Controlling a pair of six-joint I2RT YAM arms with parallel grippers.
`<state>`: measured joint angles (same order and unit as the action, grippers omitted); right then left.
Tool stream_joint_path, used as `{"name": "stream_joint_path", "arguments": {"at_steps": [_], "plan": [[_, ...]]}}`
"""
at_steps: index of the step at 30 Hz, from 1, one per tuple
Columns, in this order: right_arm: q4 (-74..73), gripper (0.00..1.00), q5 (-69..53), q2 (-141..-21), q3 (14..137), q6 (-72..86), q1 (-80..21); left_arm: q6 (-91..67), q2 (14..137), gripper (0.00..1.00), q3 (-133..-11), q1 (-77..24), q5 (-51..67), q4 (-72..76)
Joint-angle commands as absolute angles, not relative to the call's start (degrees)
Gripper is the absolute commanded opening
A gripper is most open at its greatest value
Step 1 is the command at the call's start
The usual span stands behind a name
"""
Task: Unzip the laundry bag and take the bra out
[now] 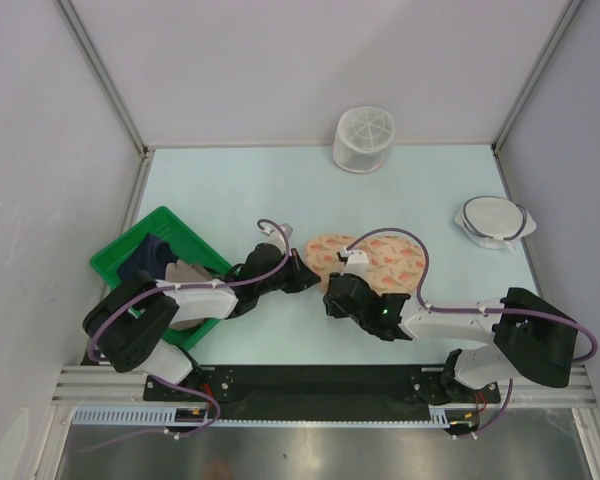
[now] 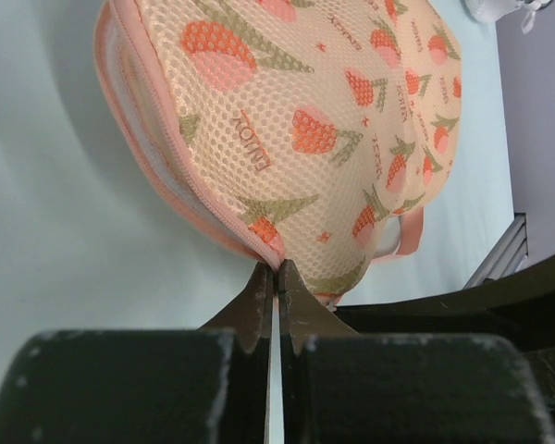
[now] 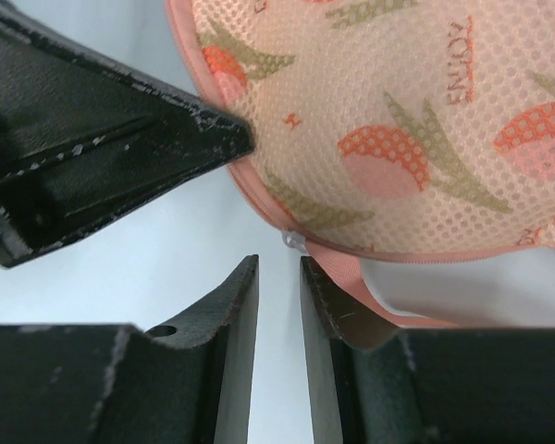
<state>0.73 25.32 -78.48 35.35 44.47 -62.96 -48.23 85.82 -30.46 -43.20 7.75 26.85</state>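
The laundry bag (image 1: 375, 258), a peach mesh pouch with orange-red print and pink zip edging, lies on the table between the two arms. My left gripper (image 1: 305, 276) is shut on the pouch's pink edging at its near-left end; in the left wrist view the edging (image 2: 259, 242) is pinched at the gripper (image 2: 276, 270). My right gripper (image 1: 332, 292) is just beside it, with a narrow gap between the jaws and nothing in it (image 3: 279, 264). A small clear zip pull (image 3: 293, 241) sits just above its fingertips. The bra is not in view.
A green tray (image 1: 115, 252) at the left holds a dark navy cloth (image 1: 152, 256) and a tan cloth (image 1: 187, 272). A white mesh cylinder (image 1: 363, 139) stands at the back. A flat white mesh disc (image 1: 492, 221) lies at the right.
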Motion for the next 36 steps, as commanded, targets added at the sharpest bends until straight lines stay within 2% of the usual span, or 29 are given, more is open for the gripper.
{"name": "stream_joint_path", "arguments": {"at_steps": [1,11,14,15,17,18,19,36], "plan": [[3.25,0.29,28.04,-79.1,36.03,43.24,-62.05,-49.04,82.62,0.0,-31.2,-43.86,8.0,28.83],[3.25,0.27,28.65,-79.28,36.39,42.8,-60.65,-48.87,81.3,0.0,-30.32,-44.3,7.21,28.13],[3.43,0.21,29.0,-79.01,36.56,42.45,-60.64,-48.69,81.21,0.0,-30.32,-44.3,7.03,27.95],[3.43,0.14,29.09,-78.75,36.56,42.36,-60.64,-48.6,81.21,0.0,-30.41,-44.3,6.94,27.78],[3.17,0.07,29.79,-78.4,36.56,42.45,-60.65,-48.6,81.21,0.0,-30.5,-44.3,6.77,27.6],[2.9,0.01,29.79,-78.22,36.48,42.36,-60.64,-48.43,81.21,0.0,-30.5,-44.3,6.77,27.42],[2.73,0.0,30.23,-77.96,36.56,42.45,-60.64,-48.25,81.21,0.0,-30.67,-44.3,6.68,27.25],[0.62,0.0,31.29,-74.8,34.19,42.63,-60.65,-45.09,79.01,0.0,-30.59,-40.7,3.61,22.68]]}}
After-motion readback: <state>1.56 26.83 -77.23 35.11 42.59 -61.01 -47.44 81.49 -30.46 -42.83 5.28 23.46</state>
